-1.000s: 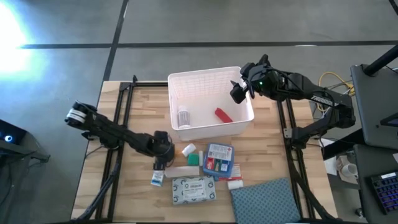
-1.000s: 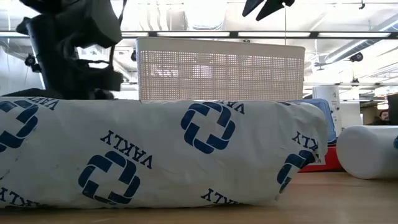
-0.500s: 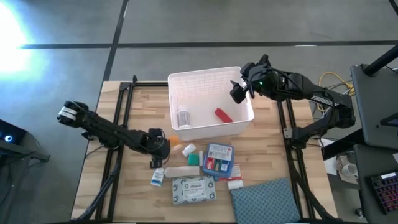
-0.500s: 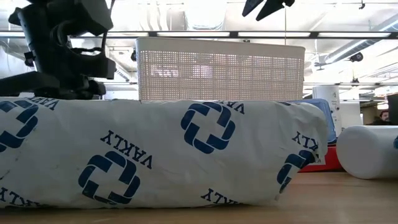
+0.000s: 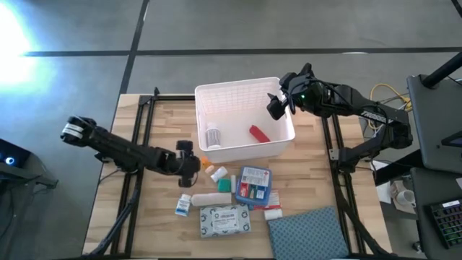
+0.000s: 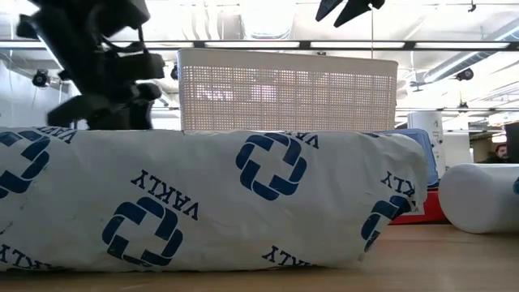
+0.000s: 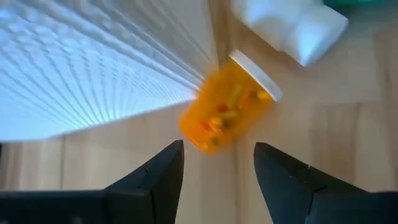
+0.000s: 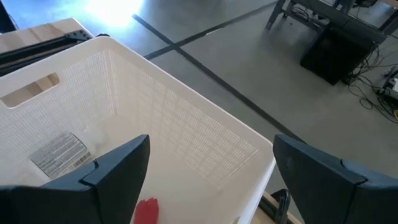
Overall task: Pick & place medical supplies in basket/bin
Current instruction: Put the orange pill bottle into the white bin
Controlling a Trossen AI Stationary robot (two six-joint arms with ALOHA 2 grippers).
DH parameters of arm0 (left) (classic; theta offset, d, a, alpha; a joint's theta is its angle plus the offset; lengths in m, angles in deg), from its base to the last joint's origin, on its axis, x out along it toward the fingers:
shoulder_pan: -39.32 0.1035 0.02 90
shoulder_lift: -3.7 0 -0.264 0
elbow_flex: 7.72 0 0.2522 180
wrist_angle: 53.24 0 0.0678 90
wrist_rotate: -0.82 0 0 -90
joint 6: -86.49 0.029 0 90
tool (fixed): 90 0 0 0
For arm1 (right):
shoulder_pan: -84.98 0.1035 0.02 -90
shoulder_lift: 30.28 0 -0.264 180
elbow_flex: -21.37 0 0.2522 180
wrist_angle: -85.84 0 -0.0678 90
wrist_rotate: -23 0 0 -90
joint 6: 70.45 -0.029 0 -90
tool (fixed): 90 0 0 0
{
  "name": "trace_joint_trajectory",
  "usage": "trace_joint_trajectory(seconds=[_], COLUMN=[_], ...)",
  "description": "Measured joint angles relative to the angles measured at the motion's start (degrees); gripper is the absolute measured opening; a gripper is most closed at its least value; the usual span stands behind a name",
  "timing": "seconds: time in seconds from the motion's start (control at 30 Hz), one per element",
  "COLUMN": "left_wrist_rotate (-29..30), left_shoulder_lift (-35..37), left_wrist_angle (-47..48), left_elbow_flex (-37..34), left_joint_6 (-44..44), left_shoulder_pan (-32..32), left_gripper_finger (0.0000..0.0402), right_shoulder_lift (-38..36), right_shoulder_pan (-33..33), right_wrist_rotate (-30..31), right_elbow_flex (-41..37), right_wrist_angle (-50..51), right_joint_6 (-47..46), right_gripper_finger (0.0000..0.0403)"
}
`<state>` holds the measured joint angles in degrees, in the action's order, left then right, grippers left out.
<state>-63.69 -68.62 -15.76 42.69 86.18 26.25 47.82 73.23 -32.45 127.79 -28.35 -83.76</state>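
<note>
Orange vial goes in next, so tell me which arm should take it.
Left. Its open hand is right at the orange vial beside the basket. The right hand, also open, hangs over the basket's far corner.

Packet (image 6: pixel 203 203) — printed "VAKLY", upside down.

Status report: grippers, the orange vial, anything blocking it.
Left gripper open, lined up on orange vial, not touching. Vial on its side against the basket wall, white bottle close beside. Right gripper open over the basket, empty.
</note>
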Motion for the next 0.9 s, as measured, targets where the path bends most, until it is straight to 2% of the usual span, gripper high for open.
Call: trace_joint_trajectory(seconds=[0.13, 0.33, 0.5, 0.7, 0.9], left_wrist_rotate=[-0.73, -12.89, -15.70, -22.25, -22.60], left_shoulder_lift=[-0.06, -0.41, -0.41, -0.41, -0.41], left_wrist_angle=[-4.58, -4.77, -5.35, -11.22, -17.87], left_elbow_flex=[-0.29, -0.58, -0.94, -4.84, -8.56], left_joint_6=[6.09, 12.48, 21.78, 23.70, 23.75], left_shoulder_pan=[3.45, 10.01, 13.82, 16.49, 16.36], left_gripper_finger=[0.0190, 0.0222, 0.0236, 0.0237, 0.0237], right_shoulder_lift=[0.00, 0.00, 0.00, 0.00, 0.00], right_shoulder_pan=[-0.02, -0.02, -0.02, -0.02, -0.02], right_wrist_rotate=[0.00, 0.00, 0.00, 0.01, 0.04], right_elbow_flex=[0.00, -0.02, 0.00, -0.02, -0.02], right_wrist_angle=[0.03, 0.56, 1.87, 2.69, 2.70], right_joint_6=[0.28, 0.46, 0.25, 0.24, 0.24], right_gripper_finger=[0.0329, 0.0329, 0.0329, 0.0329, 0.0329])
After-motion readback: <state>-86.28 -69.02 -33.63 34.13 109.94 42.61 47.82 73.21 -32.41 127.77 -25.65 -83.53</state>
